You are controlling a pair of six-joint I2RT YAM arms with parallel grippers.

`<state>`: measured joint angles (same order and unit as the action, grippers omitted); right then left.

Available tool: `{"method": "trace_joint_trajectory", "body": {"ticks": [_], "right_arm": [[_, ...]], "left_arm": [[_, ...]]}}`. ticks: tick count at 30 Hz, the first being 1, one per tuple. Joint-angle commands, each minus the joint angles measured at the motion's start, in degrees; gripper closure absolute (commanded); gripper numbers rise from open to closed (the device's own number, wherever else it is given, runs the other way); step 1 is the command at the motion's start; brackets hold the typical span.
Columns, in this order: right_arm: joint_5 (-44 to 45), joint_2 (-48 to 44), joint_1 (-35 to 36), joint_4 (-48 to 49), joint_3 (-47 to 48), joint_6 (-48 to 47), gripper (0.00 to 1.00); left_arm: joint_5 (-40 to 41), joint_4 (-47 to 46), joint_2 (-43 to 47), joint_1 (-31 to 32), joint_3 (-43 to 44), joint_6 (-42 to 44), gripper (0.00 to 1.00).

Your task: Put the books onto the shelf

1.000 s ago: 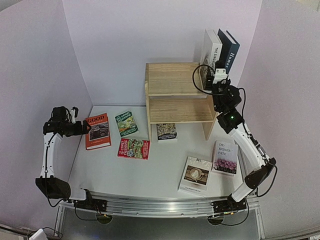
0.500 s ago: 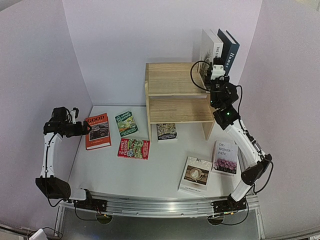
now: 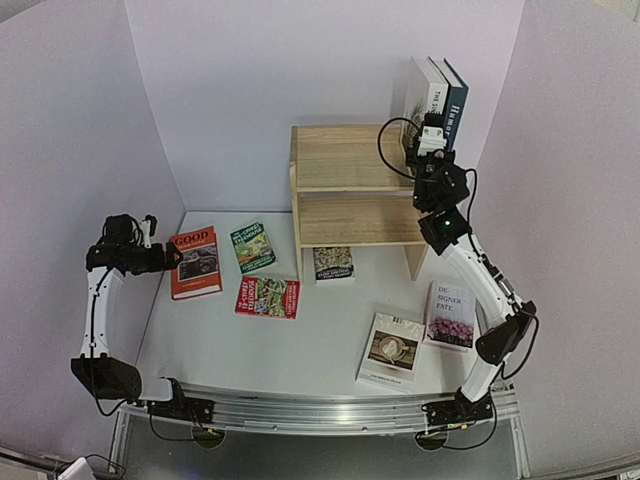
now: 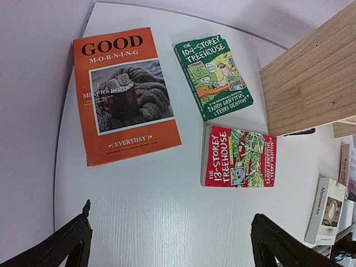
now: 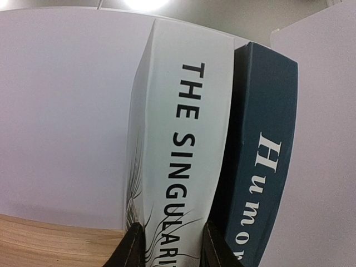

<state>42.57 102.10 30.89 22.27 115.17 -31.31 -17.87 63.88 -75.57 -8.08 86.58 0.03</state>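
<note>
The two tall books could fall over. The white book [image 5: 178,139] and the dark blue book [image 5: 261,167] stand side by side on their thin bottom edges. They are on top of the shelf [image 3: 345,160], in the upper right of the top view.

The right gripper [image 5: 173,239] is at the white book's spine, low in the wrist view, with one finger by each edge. We cannot tell if it is squeezing the book or is only close to it. If it pushes or tugs, we think the white book could tip, bump the blue one, and both could drop off the shelf.

The left gripper [image 4: 172,217] is wide open and holds nothing. It hangs over the table [image 3: 300,350].

Six books lie flat on the table. The orange book [image 4: 125,94] is at the left, with the green book [image 4: 214,75] and red book [image 4: 239,157] beside it. A small dark book [image 3: 333,263] lies at the foot of the shelf. The coffee book [image 3: 390,350] and flower book [image 3: 450,315] are at the lower right. They lie flat, so we think they will be hard to lift.
</note>
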Motion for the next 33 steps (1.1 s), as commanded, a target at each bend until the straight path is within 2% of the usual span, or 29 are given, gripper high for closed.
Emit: {"method": "trace_joint_trajectory", "body": {"ticks": [1, 12, 33], "right_arm": [[1.91, -1.65, -0.21, 3.19, -1.05, -0.58, 0.69], [1.72, -6.28, -0.13, 3.29, -7.36, 3.23, 0.57], [1.54, -9.49, 2.70, 3.29, -11.71, 4.41, 0.50]], "left_arm": [[-0.50, -1.72, 1.73, -0.05, -0.36, 0.49, 0.00], [-0.90, -2.18, 1.56, 0.00, -0.45, 0.49, 0.00], [-0.91, -2.36, 1.73, -0.02, -1.05, 0.47, 0.00]]}}
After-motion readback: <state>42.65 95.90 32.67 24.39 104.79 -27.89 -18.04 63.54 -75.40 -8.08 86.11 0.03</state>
